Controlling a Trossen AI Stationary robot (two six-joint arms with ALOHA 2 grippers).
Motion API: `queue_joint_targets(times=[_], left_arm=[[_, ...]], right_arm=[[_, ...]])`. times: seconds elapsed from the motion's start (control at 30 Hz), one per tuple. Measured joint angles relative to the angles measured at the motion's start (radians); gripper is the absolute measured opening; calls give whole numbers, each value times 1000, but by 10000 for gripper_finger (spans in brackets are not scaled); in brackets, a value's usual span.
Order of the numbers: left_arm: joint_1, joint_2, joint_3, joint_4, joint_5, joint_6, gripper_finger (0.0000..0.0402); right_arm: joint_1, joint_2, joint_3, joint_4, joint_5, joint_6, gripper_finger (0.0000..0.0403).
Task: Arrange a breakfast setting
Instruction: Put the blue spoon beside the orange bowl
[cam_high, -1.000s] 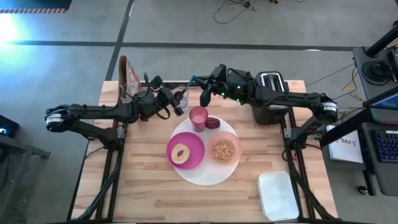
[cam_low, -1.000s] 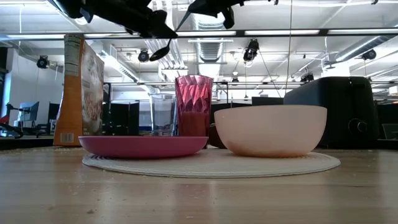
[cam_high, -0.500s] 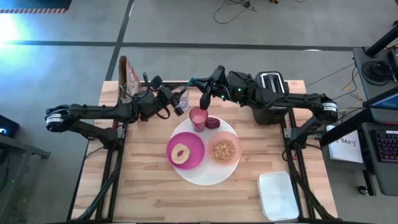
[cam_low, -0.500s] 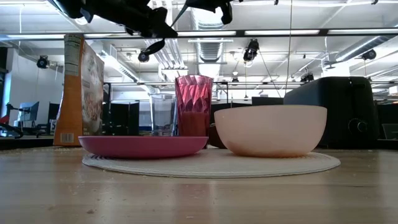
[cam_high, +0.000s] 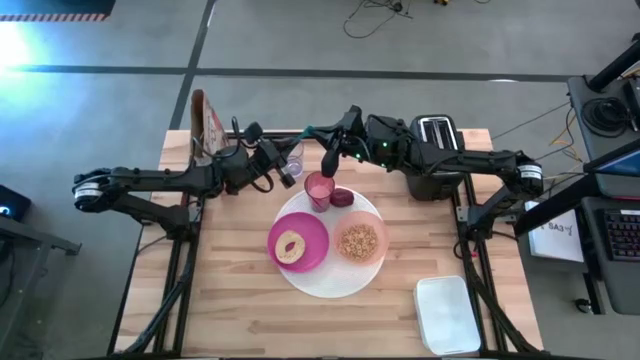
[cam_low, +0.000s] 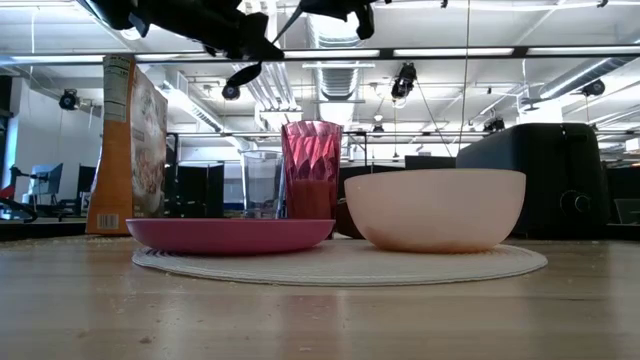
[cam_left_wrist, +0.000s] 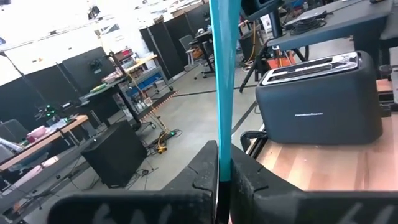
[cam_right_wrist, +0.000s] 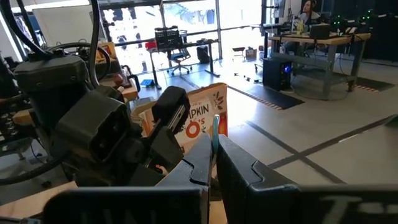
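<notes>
Cereal box (cam_right_wrist: 200, 124) lettering "PKIN", "O's"

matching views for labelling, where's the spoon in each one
High view: spoon, rear centre.
Low view: top, left of centre.
Left wrist: teal handle in left hand, centre.
Right wrist: teal sliver in right hand, centre.
Shared: toaster, except right wrist.

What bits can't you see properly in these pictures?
- The bagel: in the low view, it is hidden behind the rim of the magenta plate.
- The dark red fruit: in the low view, it is almost hidden behind the pink tumbler and the pale pink bowl.
- The spoon: both wrist views show only its teal handle.
- The clear glass: in the high view, it is partly covered by the left gripper.
</notes>
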Motion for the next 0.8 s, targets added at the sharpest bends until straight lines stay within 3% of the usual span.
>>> queue_joint_targets(times=[0.43,0.8], left_arm=[[1,0,0,-62,100,-1,0],[1,0,0,-60,105,0,0]], right_arm=[[0,-27,0,-173,-5,-8,9],[0,-43,0,-189,6,-15,9]])
